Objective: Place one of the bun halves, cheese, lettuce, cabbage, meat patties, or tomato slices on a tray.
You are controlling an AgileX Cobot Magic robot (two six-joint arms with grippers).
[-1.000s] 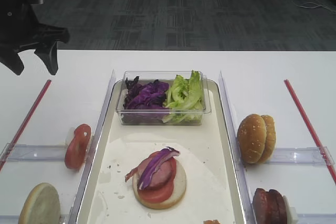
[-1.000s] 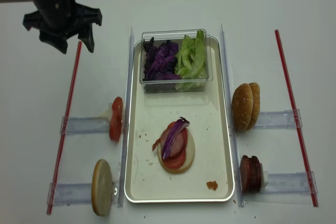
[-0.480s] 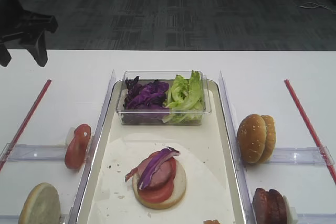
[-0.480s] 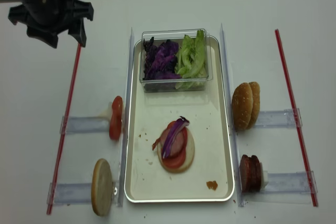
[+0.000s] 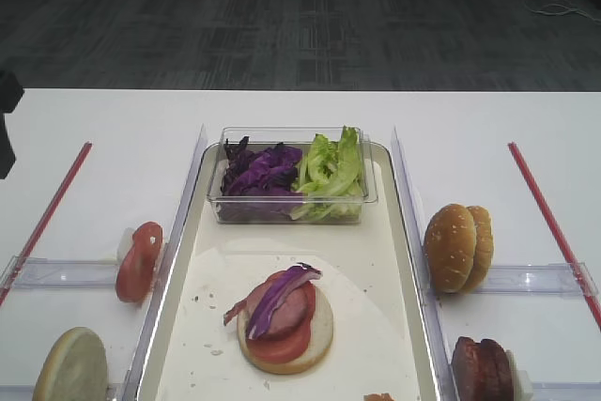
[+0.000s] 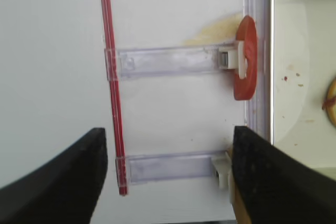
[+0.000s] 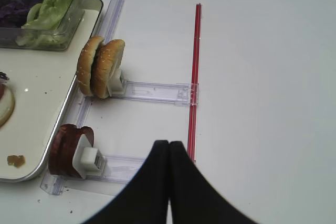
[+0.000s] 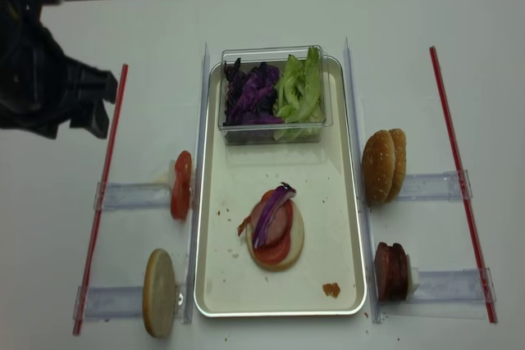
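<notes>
- In the left wrist view we see the left gripper [image 6: 167, 174] spread apart above a bun half [image 6: 246, 59].
- In the right wrist view we see the right gripper [image 7: 168, 153] pressed together, empty.
- We see a white table [image 5: 282, 110] and dark carpet [image 5: 300, 16].

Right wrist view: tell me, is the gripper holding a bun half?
No. The right gripper is shut on nothing, hanging over bare table, with the bun halves standing together in their clear rack.

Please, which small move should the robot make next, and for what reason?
Probably lower the open left gripper toward the lone bun half standing in the holder left of the tray. The stack on the tray has bun, tomato, meat and cabbage but no top; the left wrist view looks down near that holder, while the right gripper is shut.
</notes>
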